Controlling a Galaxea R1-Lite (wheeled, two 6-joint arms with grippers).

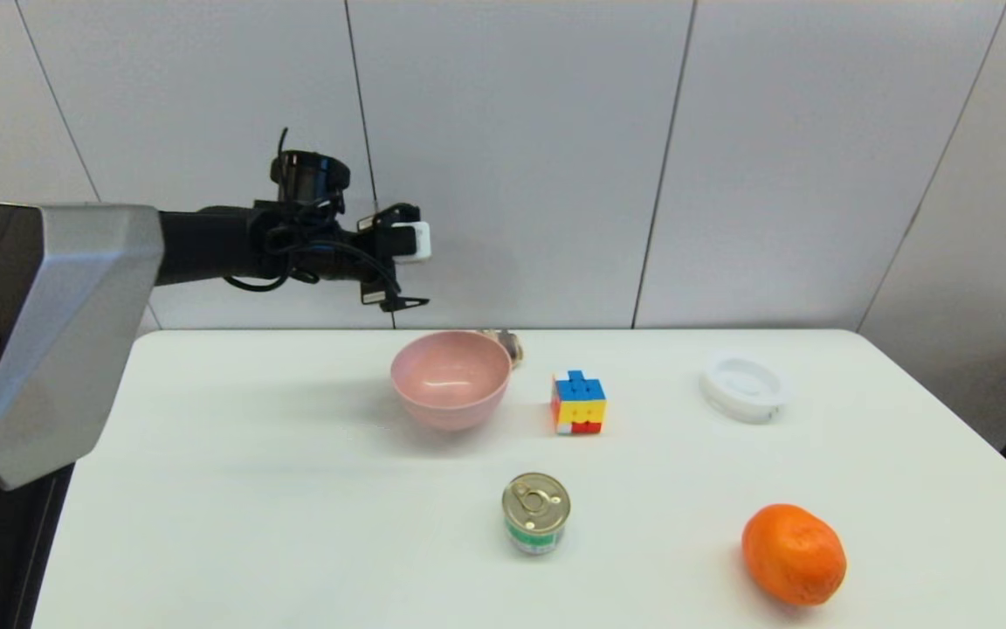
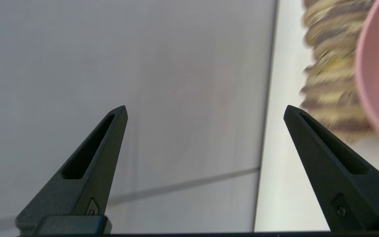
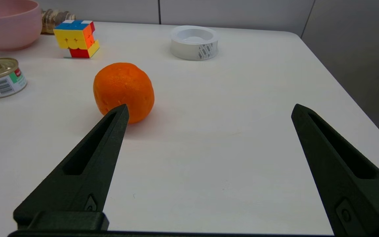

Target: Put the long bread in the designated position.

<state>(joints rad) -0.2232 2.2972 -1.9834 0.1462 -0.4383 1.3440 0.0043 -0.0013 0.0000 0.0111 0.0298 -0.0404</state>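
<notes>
Bread, the long bread [image 2: 332, 70], is seen behind the pink bowl [image 1: 451, 377], beyond the left gripper [image 2: 205, 110], whose fingers are spread wide and empty.

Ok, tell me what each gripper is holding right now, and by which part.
Nothing is held. The left gripper is raised near the back wall with jaws open and empty; the long bread lies behind the pink bowl. The right gripper is open and empty too.

A pink bowl [image 1: 451, 377] sits toward the back of the white counter [image 1: 293, 489], a colourful cube [image 1: 578, 403] just beside it. Farther right lies a white tape roll [image 1: 742, 386]. Nearer, a small can [image 1: 536, 512] stands upright, an orange [image 1: 792, 554] well apart.
</notes>
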